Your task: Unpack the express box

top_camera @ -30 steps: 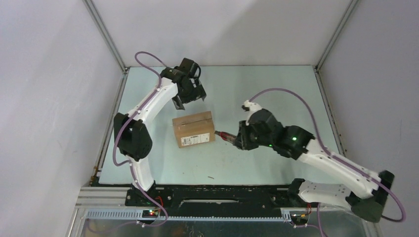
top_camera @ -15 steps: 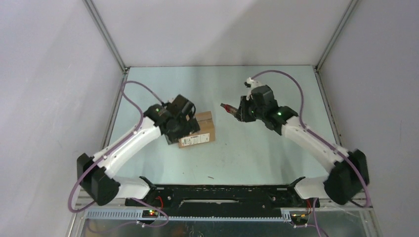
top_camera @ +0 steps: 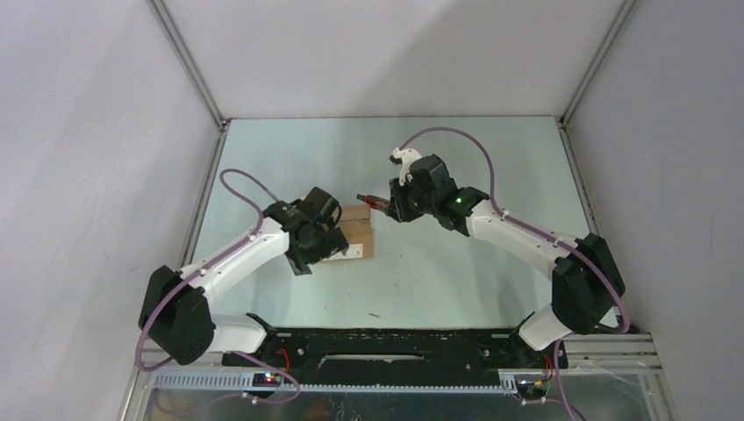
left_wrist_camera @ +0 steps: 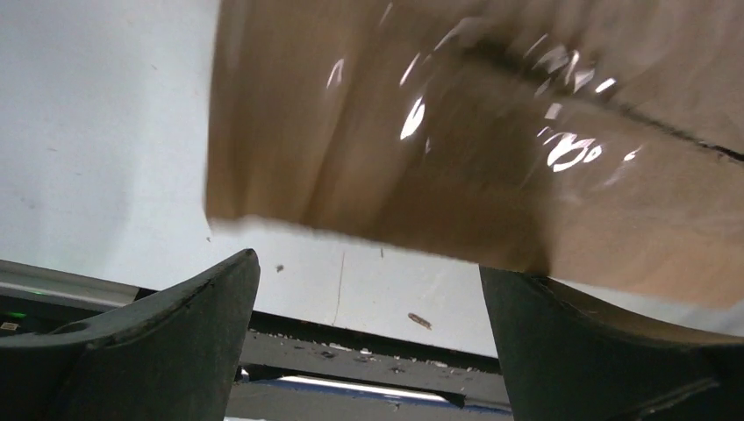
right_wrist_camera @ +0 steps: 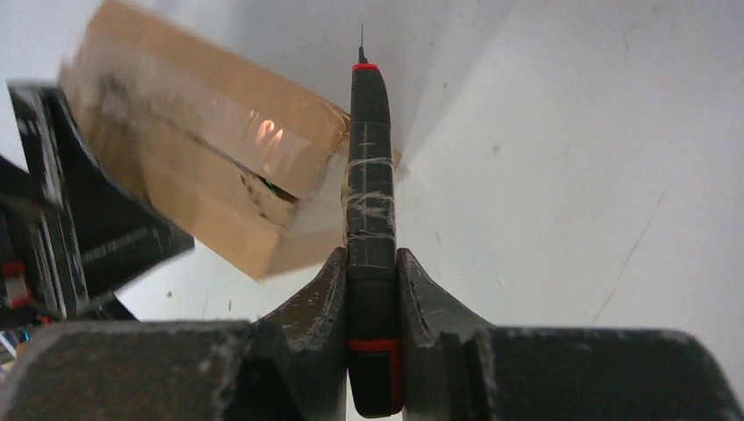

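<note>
The express box (top_camera: 360, 226) lay just 9 o'clock of the desk's (top_camera: 456, 263) centre, with the left gripper (left_wrist_camera: 367, 263) spread wide at it, clamping nothing. The right gripper (right_wrist_camera: 370, 263) pinched the utility knife (right_wrist_camera: 368, 175) near the box's 1 o'clock corner. Best to brace the box first, then cut shallowly along the tape.

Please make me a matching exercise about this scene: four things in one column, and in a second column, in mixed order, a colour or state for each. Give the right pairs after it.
Column 1
1. express box
2. utility knife
3. left gripper
4. right gripper

Column 2
a. shut on a slim tool
b. brown, with shiny clear tape
c. open wide, close to the box
d. black with red, a thin blade at the tip

Pairs: 1-b, 2-d, 3-c, 4-a
</note>
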Robot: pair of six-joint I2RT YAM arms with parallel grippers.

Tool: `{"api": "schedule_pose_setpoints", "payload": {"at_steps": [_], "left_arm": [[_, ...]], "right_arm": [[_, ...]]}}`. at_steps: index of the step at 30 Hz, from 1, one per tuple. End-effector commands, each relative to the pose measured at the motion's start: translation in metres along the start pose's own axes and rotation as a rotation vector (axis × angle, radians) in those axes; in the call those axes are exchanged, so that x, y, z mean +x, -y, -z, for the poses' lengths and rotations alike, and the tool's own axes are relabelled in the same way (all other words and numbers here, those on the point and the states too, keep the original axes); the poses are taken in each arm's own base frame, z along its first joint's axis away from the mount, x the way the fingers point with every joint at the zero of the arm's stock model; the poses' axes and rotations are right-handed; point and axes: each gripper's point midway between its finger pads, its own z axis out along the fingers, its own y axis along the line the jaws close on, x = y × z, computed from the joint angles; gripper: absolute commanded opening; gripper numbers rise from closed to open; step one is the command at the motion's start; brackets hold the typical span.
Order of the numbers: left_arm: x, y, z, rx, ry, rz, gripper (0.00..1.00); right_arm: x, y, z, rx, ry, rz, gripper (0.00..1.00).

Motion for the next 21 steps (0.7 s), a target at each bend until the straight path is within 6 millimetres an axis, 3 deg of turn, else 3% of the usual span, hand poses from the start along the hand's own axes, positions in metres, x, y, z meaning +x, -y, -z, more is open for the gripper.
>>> {"api": "schedule_pose_setpoints", "payload": {"at_steps": [1,10,16,21], "left_arm": [[-0.021,-0.007,-0.004,0.008,0.045,0.013,0.99],[-0.031,-0.015,0.0,0.001,0.06,0.025,1.0],[-0.03,-0.038,0.023,-0.037,0.101,0.083,1.0],[-0.033,-0.037,0.047,0.049,0.145,0.224,1.0]], "right_arm": [[-0.006,-0.012,0.024,-0.029,0.065,-0.009,0.0],[0.023,-0.015,0.041,-0.028,0.046,-0.071,0.0],[0.025,-0.02,0.045,-0.061,0.045,-0.099,0.0],[0.029,-0.025,0.051,-0.078,0.044,-0.115,0.0]]}}
